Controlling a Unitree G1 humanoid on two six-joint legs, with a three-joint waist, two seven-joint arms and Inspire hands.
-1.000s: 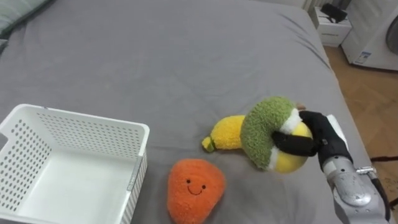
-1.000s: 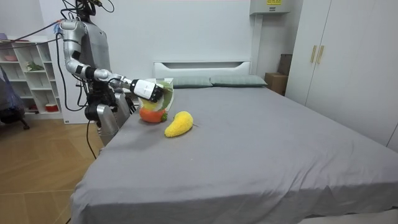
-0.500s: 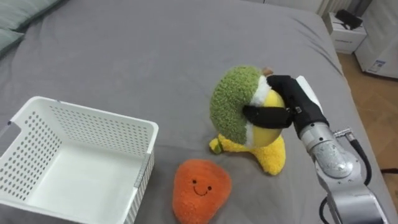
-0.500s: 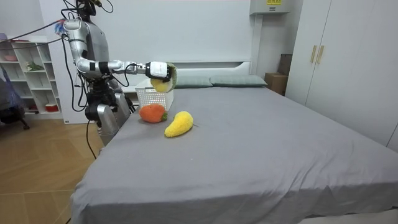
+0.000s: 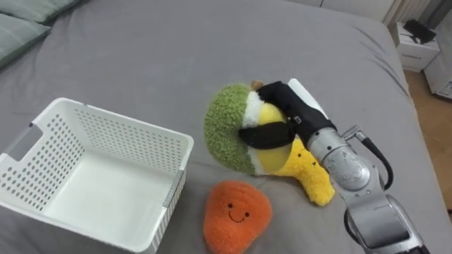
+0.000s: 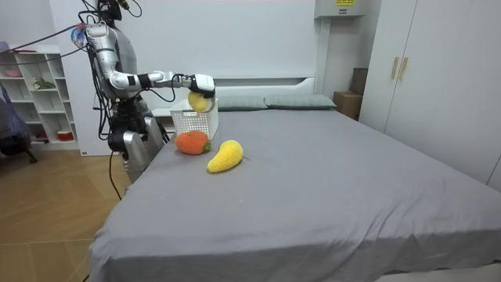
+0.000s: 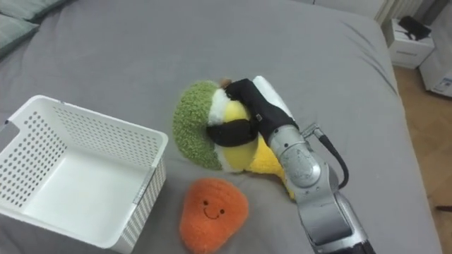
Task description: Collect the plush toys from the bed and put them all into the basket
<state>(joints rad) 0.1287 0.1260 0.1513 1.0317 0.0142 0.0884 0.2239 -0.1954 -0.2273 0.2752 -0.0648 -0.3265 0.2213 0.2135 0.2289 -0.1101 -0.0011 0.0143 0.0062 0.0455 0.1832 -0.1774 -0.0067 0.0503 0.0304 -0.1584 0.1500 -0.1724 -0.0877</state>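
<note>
In the left eye view, a green-and-yellow plush toy [image 5: 226, 130] is held clear of the grey bed [image 5: 141, 49] by the right hand [image 5: 296, 106], whose dark fingers [image 5: 268, 132] are curled round its yellow middle. The toy is seen just right of the white basket [image 5: 120, 137], not yet over its opening, and nothing is seen inside the basket. An orange plush [image 5: 236, 215] lies near the basket's right corner, and a yellow plush [image 5: 314, 176] lies under the forearm. In the room view, the robot is seen standing at the bed's edge with its right arm stretched out, and the toy is carried above the basket's height. In the right eye view, the same grasp is shown, with the toy's green side turned towards the basket. A release made too early would probably drop the toy onto the bed or the orange plush. The bulky toy could also be caught on the rim, so that the light basket is pushed or tipped. The soft pile could slip from the grasp.
</note>
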